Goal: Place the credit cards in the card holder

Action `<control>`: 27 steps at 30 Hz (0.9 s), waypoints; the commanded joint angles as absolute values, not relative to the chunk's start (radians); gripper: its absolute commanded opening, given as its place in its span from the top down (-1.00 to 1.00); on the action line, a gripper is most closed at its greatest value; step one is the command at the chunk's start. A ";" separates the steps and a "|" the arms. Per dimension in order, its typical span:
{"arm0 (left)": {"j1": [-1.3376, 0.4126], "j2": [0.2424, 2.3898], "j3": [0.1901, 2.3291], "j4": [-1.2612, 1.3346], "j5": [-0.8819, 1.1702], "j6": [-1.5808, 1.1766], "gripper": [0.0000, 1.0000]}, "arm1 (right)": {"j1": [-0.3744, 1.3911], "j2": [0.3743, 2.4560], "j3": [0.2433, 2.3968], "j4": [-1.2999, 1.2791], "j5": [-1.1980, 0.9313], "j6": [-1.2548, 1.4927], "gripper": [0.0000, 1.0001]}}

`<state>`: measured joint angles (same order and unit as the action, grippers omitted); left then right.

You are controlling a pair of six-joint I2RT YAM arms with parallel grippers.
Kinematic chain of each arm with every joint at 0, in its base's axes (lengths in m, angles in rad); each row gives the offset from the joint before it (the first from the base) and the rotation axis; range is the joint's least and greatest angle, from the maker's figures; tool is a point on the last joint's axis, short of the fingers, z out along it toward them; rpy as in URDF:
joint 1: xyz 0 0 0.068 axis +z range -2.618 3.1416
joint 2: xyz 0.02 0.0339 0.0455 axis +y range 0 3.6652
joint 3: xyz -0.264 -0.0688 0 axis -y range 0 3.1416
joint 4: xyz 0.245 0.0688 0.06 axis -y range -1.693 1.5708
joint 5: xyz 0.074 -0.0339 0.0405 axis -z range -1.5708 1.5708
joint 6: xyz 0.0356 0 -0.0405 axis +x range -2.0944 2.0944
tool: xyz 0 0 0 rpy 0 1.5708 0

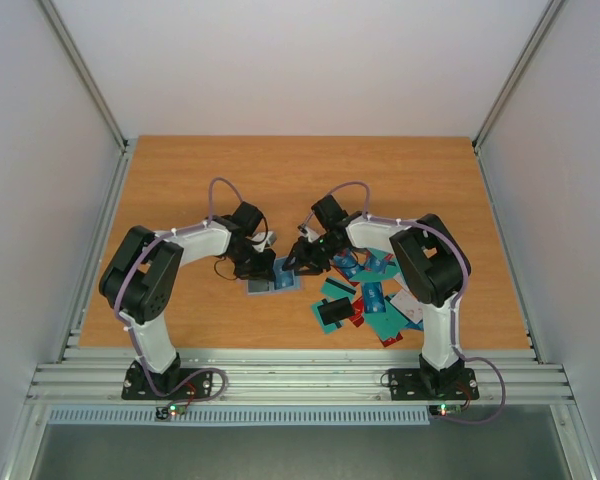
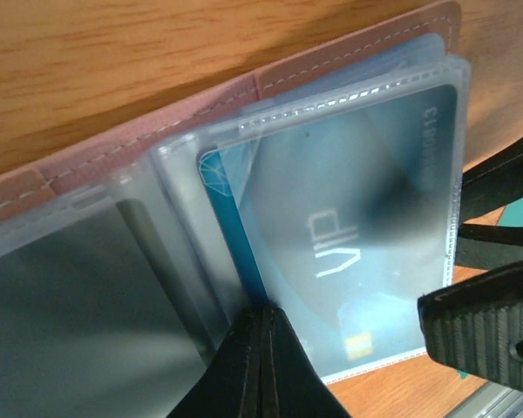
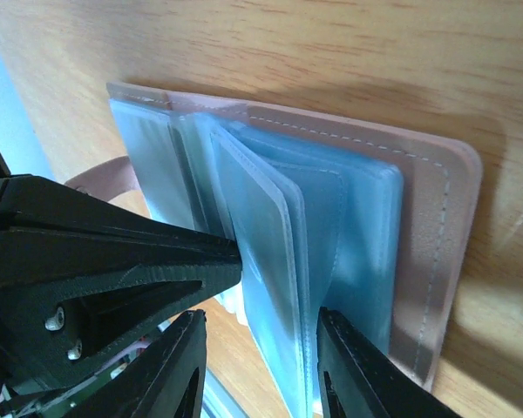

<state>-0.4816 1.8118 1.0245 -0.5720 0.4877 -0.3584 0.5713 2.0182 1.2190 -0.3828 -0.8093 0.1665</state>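
This looks like a robotics laboratory cell, not a home or a shop. A wooden tabletop (image 1: pixel 300 170) is closed on three sides by plain white walls (image 1: pixel 40 150) set in grey metal posts (image 1: pixel 85 70). The left arm (image 1: pixel 155 290) and the right arm (image 1: pixel 430 285), with purple cables (image 1: pixel 220 185), are bolted on aluminium rails (image 1: pixel 300 378).

card holder (image 3: pixel 436 261) leathery stitched cover, glossy clear plastic sleeves; table (image 1: pixel 280 170) matt wood
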 commanded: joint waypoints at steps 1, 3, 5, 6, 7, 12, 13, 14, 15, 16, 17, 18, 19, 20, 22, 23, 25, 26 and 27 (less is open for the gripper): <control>-0.489 1.789 1.010 -0.561 0.491 -0.361 0.99 | 0.580 2.020 1.206 -0.348 -0.857 0.187 0.28; -0.489 1.774 1.018 -0.573 0.488 -0.363 0.99 | 0.580 2.010 1.211 -0.360 -0.855 0.187 0.29; -0.489 1.760 1.029 -0.590 0.483 -0.366 0.99 | 0.580 2.004 1.215 -0.374 -0.853 0.187 0.30; -0.489 1.754 1.035 -0.597 0.481 -0.368 1.00 | 0.582 2.002 1.220 -0.380 -0.853 0.187 0.31; -0.489 1.747 1.040 -0.604 0.478 -0.368 0.99 | 0.584 2.001 1.223 -0.388 -0.852 0.186 0.32; -0.489 1.704 1.060 -0.644 0.459 -0.383 1.00 | 0.598 1.997 1.249 -0.419 -0.850 0.181 0.33; -0.489 1.692 1.063 -0.659 0.451 -0.387 0.99 | 0.602 1.998 1.253 -0.422 -0.850 0.181 0.33; -0.489 1.679 1.067 -0.671 0.441 -0.389 0.99 | 0.605 1.999 1.259 -0.426 -0.849 0.181 0.33; -0.488 1.666 1.069 -0.683 0.430 -0.390 1.00 | 0.609 2.000 1.264 -0.430 -0.846 0.182 0.34; -0.487 1.652 1.070 -0.693 0.422 -0.391 0.99 | 0.614 2.000 1.268 -0.432 -0.846 0.184 0.34; -0.484 1.638 1.071 -0.699 0.417 -0.393 1.00 | 0.617 2.002 1.273 -0.434 -0.845 0.185 0.33; -0.483 1.622 1.067 -0.704 0.414 -0.398 0.99 | 0.622 2.003 1.280 -0.436 -0.844 0.186 0.33; -0.481 1.609 1.066 -0.707 0.413 -0.401 0.99 | 0.626 2.005 1.284 -0.437 -0.845 0.188 0.33; -0.479 1.597 1.062 -0.711 0.411 -0.405 1.00 | 0.630 2.008 1.292 -0.438 -0.846 0.189 0.33; -0.475 1.572 1.055 -0.719 0.405 -0.414 0.99 | 0.637 2.016 1.305 -0.437 -0.849 0.196 0.34; -0.472 1.560 1.050 -0.723 0.402 -0.417 0.99 | 0.641 2.021 1.311 -0.437 -0.851 0.199 0.34; -0.465 1.530 1.043 -0.737 0.391 -0.418 0.99 | 0.648 2.027 1.324 -0.438 -0.851 0.206 0.34; -0.459 1.519 1.037 -0.744 0.386 -0.419 0.99 | 0.653 2.029 1.331 -0.439 -0.851 0.209 0.34; -0.453 1.503 1.032 -0.751 0.383 -0.419 0.99 | 0.657 2.029 1.337 -0.441 -0.850 0.211 0.34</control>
<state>-0.4736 1.5627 1.0401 -0.7109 0.4133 -0.4068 0.6342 2.0182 1.2968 -0.4286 -0.8341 0.1902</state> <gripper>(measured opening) 0.013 0.330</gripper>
